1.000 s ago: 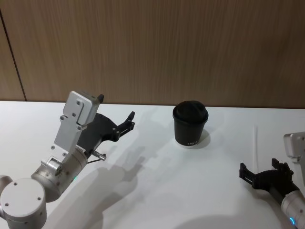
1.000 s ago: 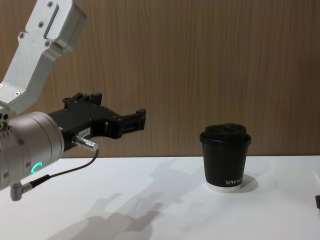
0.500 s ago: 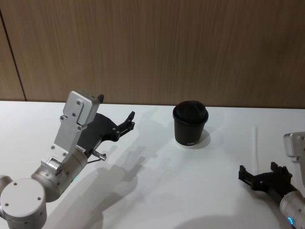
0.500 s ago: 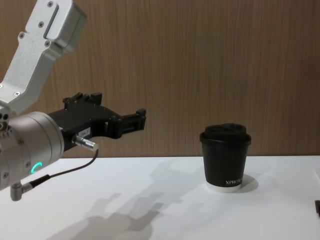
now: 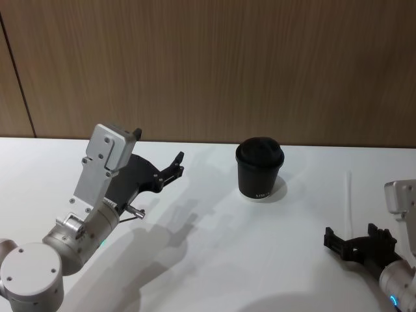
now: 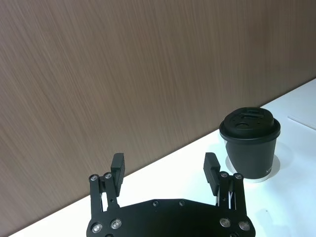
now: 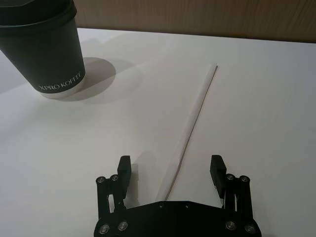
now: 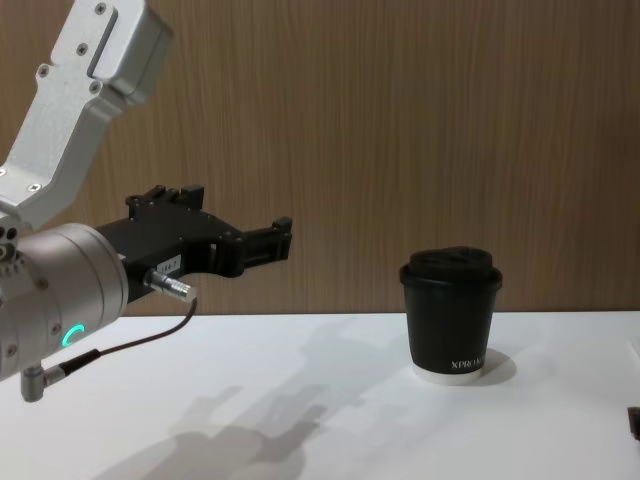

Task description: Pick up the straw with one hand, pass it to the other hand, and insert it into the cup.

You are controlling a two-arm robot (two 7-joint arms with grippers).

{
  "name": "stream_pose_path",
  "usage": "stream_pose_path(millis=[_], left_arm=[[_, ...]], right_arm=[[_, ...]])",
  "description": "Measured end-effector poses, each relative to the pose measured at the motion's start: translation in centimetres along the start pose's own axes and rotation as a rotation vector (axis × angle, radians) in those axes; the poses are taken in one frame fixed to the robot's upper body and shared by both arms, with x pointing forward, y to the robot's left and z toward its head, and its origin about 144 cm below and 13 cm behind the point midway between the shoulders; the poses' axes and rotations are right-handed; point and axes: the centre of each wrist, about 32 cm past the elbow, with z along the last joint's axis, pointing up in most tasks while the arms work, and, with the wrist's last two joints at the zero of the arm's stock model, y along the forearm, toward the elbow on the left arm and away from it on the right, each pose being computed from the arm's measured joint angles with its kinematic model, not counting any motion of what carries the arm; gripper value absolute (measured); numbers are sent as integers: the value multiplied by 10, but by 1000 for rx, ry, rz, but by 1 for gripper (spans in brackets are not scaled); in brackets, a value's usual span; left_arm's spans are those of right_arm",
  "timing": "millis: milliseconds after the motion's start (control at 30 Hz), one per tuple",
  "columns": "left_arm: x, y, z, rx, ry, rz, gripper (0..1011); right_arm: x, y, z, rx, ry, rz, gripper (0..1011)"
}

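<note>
I work down from the white table (image 5: 214,260), which carries everything here. My left hand (image 5: 177,164) hangs in the air well to the left of the cup, fingers spread and holding nothing, pointing roughly toward the cup. The cup (image 5: 259,169) stands upright near the back of the table with its domed lid on (it looks like light paper, so I would expect it to tip or slide if the straw is pushed in off-centre). My right hand (image 5: 353,237) sits low at the right of the table, fingers apart and empty. From its wrist camera, the near end of the straw lies between those fingers, and I see no contact with either. The straw (image 7: 197,111) lies flat on the table to the right of the cup and well apart from it, running away from the right hand. I judge it very light, thin-walled and smooth, so it is likely to roll or skid at a nudge and to flatten under a hard squeeze. I would pinch it gently across its width, near this end, leaving a long stretch free for the left hand to take.
</note>
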Motion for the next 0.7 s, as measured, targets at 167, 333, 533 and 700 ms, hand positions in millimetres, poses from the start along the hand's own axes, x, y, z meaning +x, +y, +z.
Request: stream_pose_path(millis=[167,333,533,700], left_arm=[[0,0,0,0,0,0,1003],[0,0,0,0,0,0,1003],[0,0,0,0,0,0,1003],[0,0,0,0,0,0,1003]], right_arm=[[-1,0,1,-5,-1,-2,1001],[-2,0,1,-9,-2,-4,1001],[-2,0,2,-11,-2,-4,962],[-2,0,2,-12,-3,-4,841]])
